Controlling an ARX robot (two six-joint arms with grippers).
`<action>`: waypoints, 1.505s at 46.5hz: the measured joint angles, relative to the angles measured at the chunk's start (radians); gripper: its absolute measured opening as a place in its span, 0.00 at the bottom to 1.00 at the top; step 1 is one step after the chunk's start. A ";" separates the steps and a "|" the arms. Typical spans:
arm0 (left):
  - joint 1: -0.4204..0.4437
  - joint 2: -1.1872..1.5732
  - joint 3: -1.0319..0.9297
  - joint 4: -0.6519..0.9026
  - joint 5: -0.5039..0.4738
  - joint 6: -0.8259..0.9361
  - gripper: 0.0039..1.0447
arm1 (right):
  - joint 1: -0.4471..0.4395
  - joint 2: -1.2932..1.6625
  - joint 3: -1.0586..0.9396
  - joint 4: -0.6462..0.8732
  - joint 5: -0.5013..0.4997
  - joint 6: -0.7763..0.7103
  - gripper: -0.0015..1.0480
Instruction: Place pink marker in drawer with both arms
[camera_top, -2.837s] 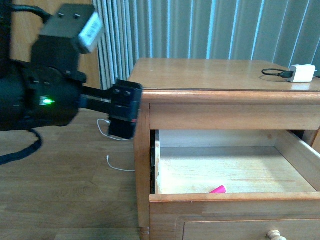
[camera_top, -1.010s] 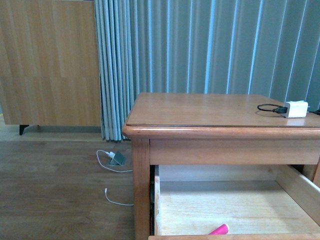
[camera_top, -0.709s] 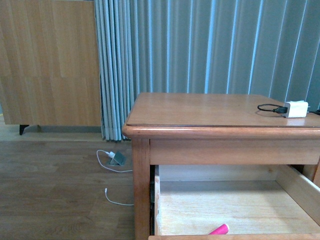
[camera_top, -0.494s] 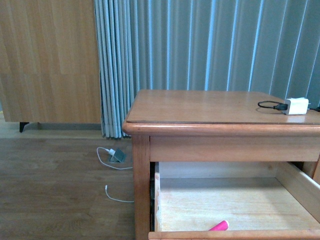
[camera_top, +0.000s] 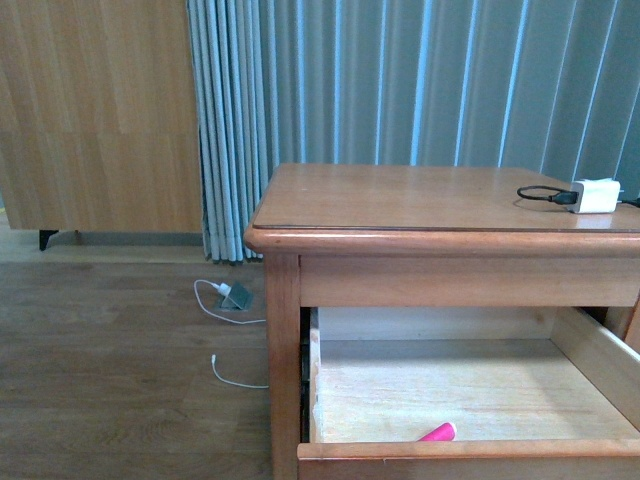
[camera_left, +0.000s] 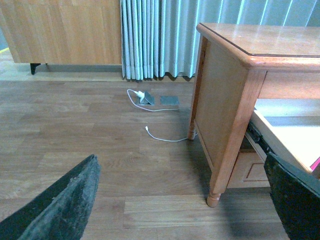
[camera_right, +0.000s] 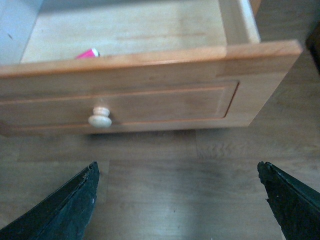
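The pink marker (camera_top: 439, 432) lies inside the drawer (camera_top: 470, 449), close behind its front board; only its tip shows above the board. From the right wrist the pink marker (camera_right: 88, 53) peeks over the pulled-out drawer (camera_right: 150, 105) front with its round knob (camera_right: 100, 117). My right gripper (camera_right: 180, 200) hangs open over the floor in front of the drawer, holding nothing. My left gripper (camera_left: 185, 200) is open over the floor beside the nightstand (camera_left: 225, 100), also without anything in it. Neither arm shows in the front view.
A white charger block (camera_top: 595, 194) with a black cable sits on the nightstand top (camera_top: 420, 195) at the right. A white cable (camera_top: 235, 375) and a small plug (camera_top: 236, 297) lie on the wood floor by the curtain (camera_top: 400, 80). A wooden cabinet (camera_top: 95, 110) stands at the left.
The left arm filled the front view's left side 2.8 s ago and has left that view. The front camera has shifted, so the nightstand sits slightly higher in the picture. The marker stays in the drawer.
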 joint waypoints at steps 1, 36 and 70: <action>0.000 0.000 0.000 0.000 0.000 0.000 0.94 | 0.008 0.032 0.006 0.008 0.006 -0.002 0.92; 0.000 0.000 0.000 0.000 0.000 0.000 0.94 | 0.213 0.803 0.357 0.326 0.200 0.084 0.92; 0.000 0.000 0.000 0.000 0.000 0.000 0.94 | 0.252 1.169 0.722 0.585 0.216 0.135 0.92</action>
